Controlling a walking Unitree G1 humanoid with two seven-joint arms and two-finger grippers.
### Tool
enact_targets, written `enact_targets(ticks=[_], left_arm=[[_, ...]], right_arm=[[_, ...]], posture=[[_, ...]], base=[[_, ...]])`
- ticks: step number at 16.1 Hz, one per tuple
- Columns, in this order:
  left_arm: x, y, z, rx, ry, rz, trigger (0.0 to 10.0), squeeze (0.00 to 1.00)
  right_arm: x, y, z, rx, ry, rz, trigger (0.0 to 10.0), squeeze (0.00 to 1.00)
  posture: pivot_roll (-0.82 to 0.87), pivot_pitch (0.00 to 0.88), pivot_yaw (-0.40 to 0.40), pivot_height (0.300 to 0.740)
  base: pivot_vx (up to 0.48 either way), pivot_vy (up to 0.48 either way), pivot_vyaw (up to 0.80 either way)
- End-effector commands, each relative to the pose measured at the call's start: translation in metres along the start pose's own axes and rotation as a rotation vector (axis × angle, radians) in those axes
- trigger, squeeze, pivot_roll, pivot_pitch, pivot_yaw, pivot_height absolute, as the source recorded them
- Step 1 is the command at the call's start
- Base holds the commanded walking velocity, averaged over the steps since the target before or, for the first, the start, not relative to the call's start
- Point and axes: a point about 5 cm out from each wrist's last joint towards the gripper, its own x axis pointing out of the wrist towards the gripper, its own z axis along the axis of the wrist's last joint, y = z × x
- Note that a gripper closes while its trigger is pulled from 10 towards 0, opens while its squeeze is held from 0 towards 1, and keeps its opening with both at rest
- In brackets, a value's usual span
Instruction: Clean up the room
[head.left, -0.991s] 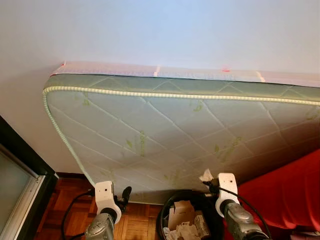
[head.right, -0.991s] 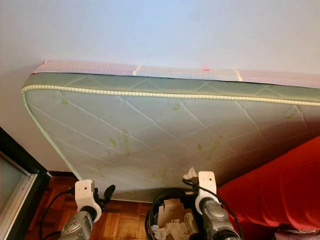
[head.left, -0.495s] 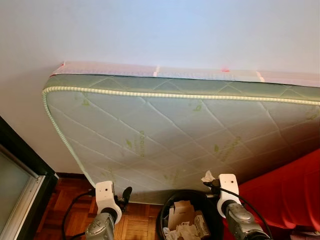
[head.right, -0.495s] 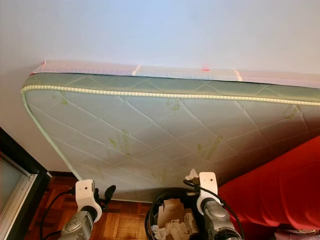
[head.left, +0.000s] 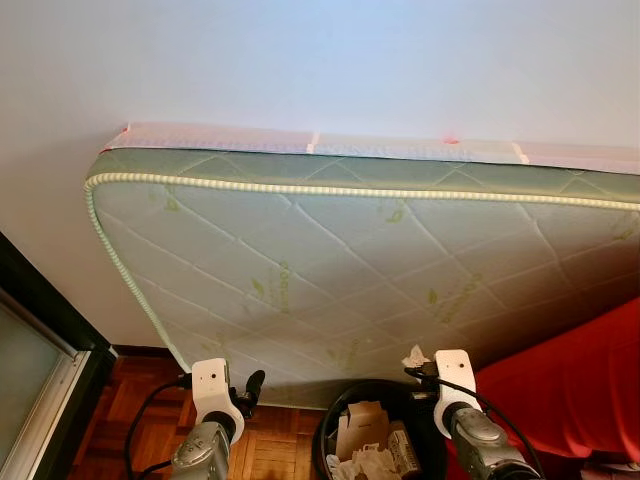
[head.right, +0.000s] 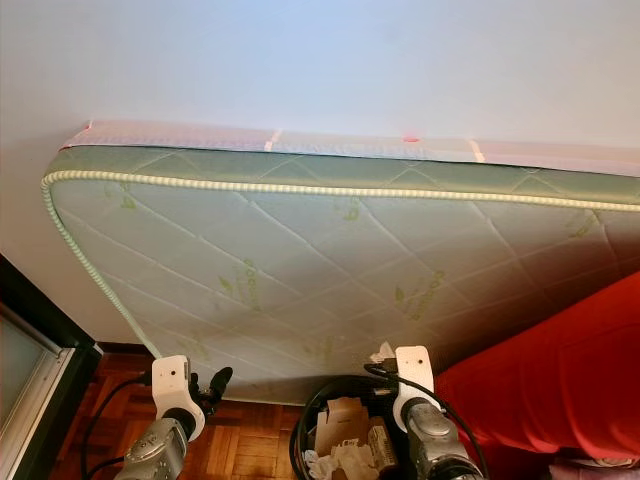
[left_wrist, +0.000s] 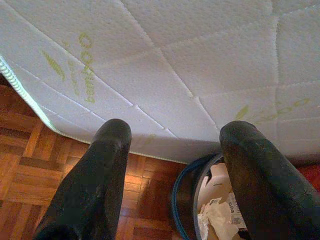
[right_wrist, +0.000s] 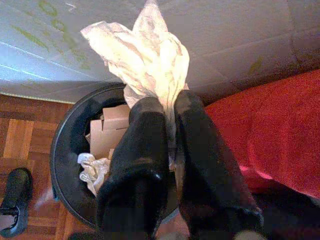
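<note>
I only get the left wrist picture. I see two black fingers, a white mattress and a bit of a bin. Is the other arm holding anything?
Observer: Yes. The right gripper has its fingers shut on a crumpled white tissue.
Operator: Is it near the bin?
Observer: It is right above the bin, a round black one with cardboard and paper already inside.
Operator: What's next to the bin on that side?
Observer: Something covered in red cloth, on the robot's right, in front of the leaning mattress.
Operator: And my arm?
Observer: The left gripper is open, held over the wood floor left of the bin.
</note>
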Motion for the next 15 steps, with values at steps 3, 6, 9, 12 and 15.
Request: enact_targets(ticks=[3, 6, 9, 12, 15], left_arm=[[-0.0025, -0.001, -0.0084, -0.004, 0.039, -0.006, 10.0, 0.0], [-0.0025, -0.0011, -0.0087, -0.003, 0.041, -0.007, 10.0, 0.0], [-0.0023, -0.0017, -0.0087, -0.006, 0.042, -0.009, 10.0, 0.0], [-0.0024, -0.0025, -0.0092, -0.007, 0.044, -0.01, 10.0, 0.0], [-0.0024, -0.003, -0.0097, -0.006, 0.045, -0.01, 10.0, 0.0]], right_arm=[[-0.002, -0.0032, -0.0092, 0.001, 0.034, -0.006, 10.0, 1.0], [-0.002, -0.0021, -0.0097, 0.002, 0.037, 0.003, 10.0, 1.0], [-0.0021, -0.0004, -0.011, 0.006, 0.045, 0.02, 10.0, 1.0], [-0.0023, 0.0005, -0.0125, -0.003, 0.055, 0.031, 10.0, 1.0], [-0.0024, 0.0003, -0.0138, -0.017, 0.069, 0.036, 10.0, 1.0]], posture=[[0.18, 0.116, -0.063, 0.74], [0.18, 0.115, -0.062, 0.74], [0.18, 0.115, -0.063, 0.74], [0.18, 0.115, -0.064, 0.74], [0.18, 0.114, -0.066, 0.74]], base=[[0.0, 0.0, 0.0], [0.0, 0.0, 0.0], [0.0, 0.0, 0.0], [0.0, 0.0, 0.0], [0.0, 0.0, 0.0]])
